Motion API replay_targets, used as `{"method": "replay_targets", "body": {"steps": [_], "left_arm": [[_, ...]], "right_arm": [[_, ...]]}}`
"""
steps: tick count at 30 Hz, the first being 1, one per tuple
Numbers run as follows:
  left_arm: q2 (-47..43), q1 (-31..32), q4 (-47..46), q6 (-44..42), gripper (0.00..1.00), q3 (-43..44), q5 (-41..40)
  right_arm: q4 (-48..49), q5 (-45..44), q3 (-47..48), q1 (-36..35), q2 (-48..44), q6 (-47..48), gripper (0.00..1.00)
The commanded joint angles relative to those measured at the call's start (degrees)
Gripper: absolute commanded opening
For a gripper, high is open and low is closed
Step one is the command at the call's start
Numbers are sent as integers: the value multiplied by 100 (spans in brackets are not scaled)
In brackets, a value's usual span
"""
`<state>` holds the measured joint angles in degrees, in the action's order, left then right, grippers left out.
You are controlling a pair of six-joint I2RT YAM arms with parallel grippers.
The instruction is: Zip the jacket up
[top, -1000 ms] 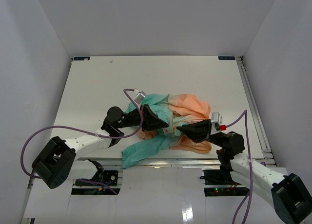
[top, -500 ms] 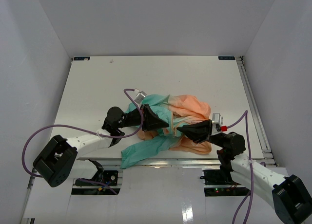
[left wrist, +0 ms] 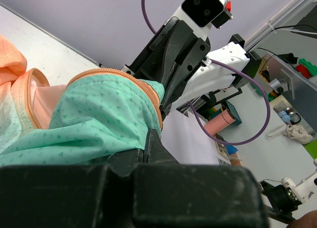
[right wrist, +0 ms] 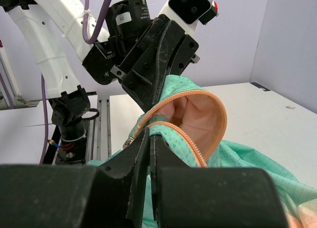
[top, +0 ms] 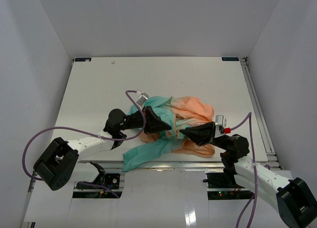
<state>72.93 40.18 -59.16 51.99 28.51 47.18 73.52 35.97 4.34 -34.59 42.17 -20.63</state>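
Observation:
The jacket (top: 190,109), peach-orange fading to teal, lies bunched near the table's front middle. My left gripper (top: 167,126) is shut on its teal hem edge (left wrist: 99,134) by the orange zipper tape. My right gripper (top: 182,132) faces it from the right and is shut on the teal fabric (right wrist: 171,128) at the zipper's bottom end. The metal zipper slider (right wrist: 130,142) hangs just left of its jaws. The orange zipper (right wrist: 218,109) loops open above them. The two grippers' tips are close together over the hem.
A teal sleeve (top: 143,152) trails toward the table's front edge. The white table (top: 99,89) has a rail (top: 257,104) along its right side. White walls enclose the left, back and right.

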Motion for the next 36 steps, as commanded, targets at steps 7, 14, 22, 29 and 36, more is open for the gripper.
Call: {"method": "replay_targets", "body": {"steps": [7,14,22,29,36], "left_arm": [[56,25,-262,-32,0,-20,108],[67,33,-254,-57,0,-10,124],[37,25,-150,-109,0,22,107],[6,33,-38,-176,0,40,76],[53,33,-122,-120,0,42,107]], "right_arm": [[602,-55,200,-30,34,-74,8],[550,-52,219,-30,-34,-73,8],[549,33,209,-30,-85,-100,8],[519,11,173,-30,-117,-73,8],[550,23,190,-22,-81,-98,8]]}}
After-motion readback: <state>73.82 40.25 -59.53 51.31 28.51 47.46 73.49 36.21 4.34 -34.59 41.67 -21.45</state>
